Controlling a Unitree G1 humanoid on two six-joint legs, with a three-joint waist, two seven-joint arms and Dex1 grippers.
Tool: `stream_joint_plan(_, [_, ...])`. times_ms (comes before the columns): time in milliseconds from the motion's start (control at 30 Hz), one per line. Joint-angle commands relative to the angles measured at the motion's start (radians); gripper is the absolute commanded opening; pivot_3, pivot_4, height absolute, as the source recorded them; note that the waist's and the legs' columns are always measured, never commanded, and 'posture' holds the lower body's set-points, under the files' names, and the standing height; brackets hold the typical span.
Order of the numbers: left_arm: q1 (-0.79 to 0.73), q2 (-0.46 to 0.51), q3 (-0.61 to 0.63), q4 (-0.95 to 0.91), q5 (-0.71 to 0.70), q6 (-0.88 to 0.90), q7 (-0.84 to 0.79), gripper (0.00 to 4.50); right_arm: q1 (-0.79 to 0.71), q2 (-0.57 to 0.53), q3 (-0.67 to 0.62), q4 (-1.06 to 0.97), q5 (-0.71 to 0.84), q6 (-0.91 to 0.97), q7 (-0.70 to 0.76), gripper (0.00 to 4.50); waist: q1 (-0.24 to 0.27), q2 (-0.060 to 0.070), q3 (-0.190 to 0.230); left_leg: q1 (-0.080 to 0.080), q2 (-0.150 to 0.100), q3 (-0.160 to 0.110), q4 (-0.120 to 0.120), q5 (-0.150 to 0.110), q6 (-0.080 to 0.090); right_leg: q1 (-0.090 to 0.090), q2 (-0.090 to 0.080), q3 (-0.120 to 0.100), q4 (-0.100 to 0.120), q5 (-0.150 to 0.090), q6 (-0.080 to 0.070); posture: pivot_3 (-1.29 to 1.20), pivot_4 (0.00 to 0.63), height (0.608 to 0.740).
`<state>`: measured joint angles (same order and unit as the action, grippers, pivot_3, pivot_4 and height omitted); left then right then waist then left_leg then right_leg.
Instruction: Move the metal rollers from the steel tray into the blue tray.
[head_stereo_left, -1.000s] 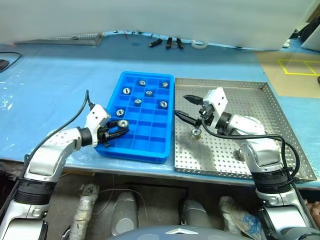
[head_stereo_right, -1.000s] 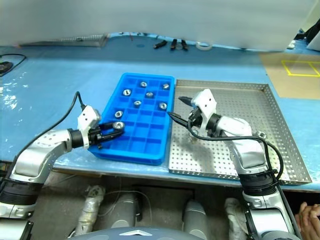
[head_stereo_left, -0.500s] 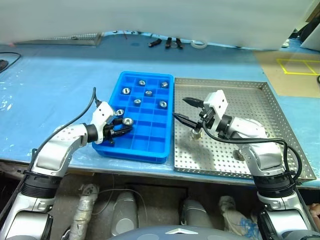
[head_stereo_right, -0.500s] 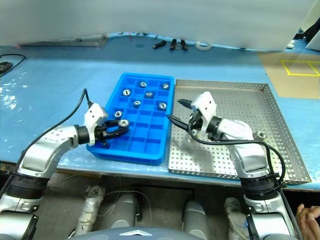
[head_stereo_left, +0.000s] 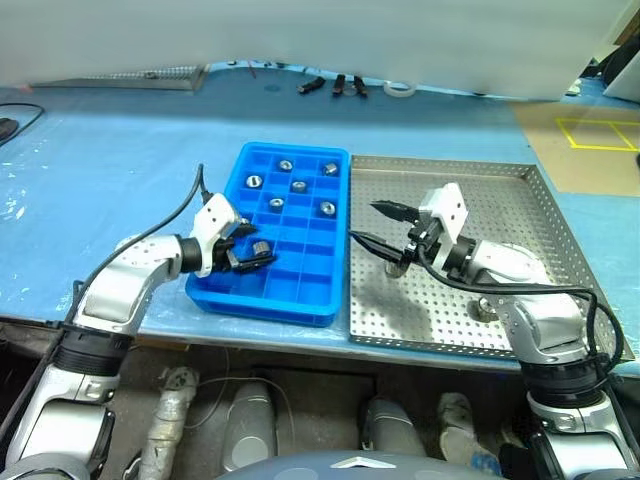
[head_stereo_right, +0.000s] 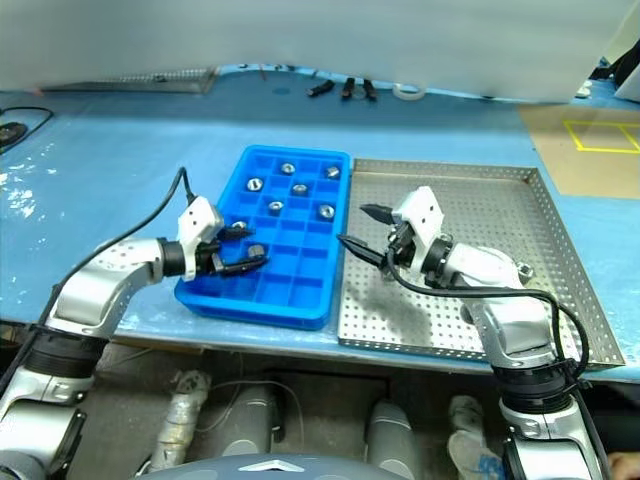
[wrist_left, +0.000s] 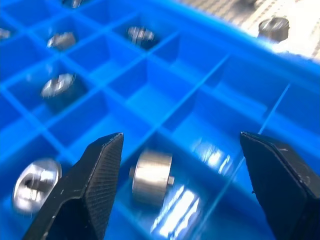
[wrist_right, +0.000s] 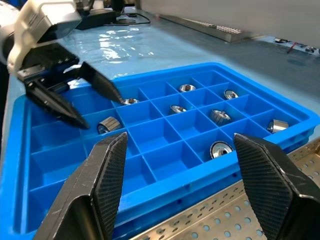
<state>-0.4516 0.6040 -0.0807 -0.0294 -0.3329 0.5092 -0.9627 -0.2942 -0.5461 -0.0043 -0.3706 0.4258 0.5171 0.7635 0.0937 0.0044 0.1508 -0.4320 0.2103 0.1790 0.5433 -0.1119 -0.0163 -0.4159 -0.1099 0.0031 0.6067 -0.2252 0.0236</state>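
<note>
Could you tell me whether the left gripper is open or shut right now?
Open. The left gripper has its two fingers spread wide, and a metal roller lies loose between them in a blue tray compartment.

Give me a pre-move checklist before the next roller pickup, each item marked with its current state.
1. Left gripper open, fingers clear of the roller: ok.
2. Released roller down in a compartment of the blue tray, lying on its side: ok.
3. Right gripper open and empty: ok.
4. Next roller on the steel tray, near the right gripper: ok.
5. Steel tray emptied: not ok, another roller remains.
6. Free compartments left in the blue tray: ok.
</note>
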Motion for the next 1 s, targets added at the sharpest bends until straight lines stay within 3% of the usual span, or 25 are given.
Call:
stream_joint_plan(33, [-0.067, -0.031, -0.025, 0.039, 0.001, -0.051, -0.039, 3.89, 0.03, -0.037, -0.06, -0.076, 0.056, 0.031, 0.01, 3.59, -0.002, 0.0, 0.0, 0.0, 0.0, 0.0, 0.0, 0.0, 0.0, 0.0, 0.0, 0.0, 0.0, 0.0, 0.0, -0.1, 0.15, 0.74])
stream_joint_plan(333, [-0.369, -0.271, -0.172, 0.391, 0.105, -0.255, -0.128, 3.89, 0.157, -0.077, -0.169, -0.182, 0.058, 0.062, -0.081, 3.59, -0.006, 0.0, 0.0, -0.002, -0.001, 0.0, 0.003, 0.0, 0.001, 0.0, -0.001, 0.001, 0.0, 0.0, 0.0, -0.24, 0.15, 0.74])
stream_joint_plan(533, [-0.584, -0.469, -0.252, 0.807, 0.229, -0.462, -0.184, 3.89, 0.321, -0.066, -0.279, -0.325, 0.068, 0.094, -0.177, 3.59, -0.037, -0.001, 0.0, -0.004, -0.001, 0.0, 0.003, -0.001, 0.003, -0.001, -0.001, 0.001, -0.001, 0.0, 0.0, -0.42, 0.15, 0.74])
stream_joint_plan(767, [-0.723, -0.566, -0.311, 1.141, 0.391, -0.611, -0.203, 3.89, 0.487, 0.0, -0.305, -0.472, 0.052, 0.104, -0.301, 3.59, -0.106, -0.001, 0.0, -0.004, -0.001, 0.001, 0.004, -0.003, 0.005, -0.002, -0.001, 0.001, -0.002, 0.0, 0.001, -0.55, 0.15, 0.74])
stream_joint_plan(1000, [-0.783, -0.583, -0.326, 1.274, 0.508, -0.66, -0.17, 3.89, 0.577, 0.041, -0.289, -0.531, 0.017, 0.089, -0.376, 3.59, -0.138, -0.001, 0.0, -0.006, -0.002, 0.001, 0.008, -0.004, 0.007, -0.002, -0.002, 0.001, -0.003, 0.0, 0.002, -0.63, 0.15, 0.74])
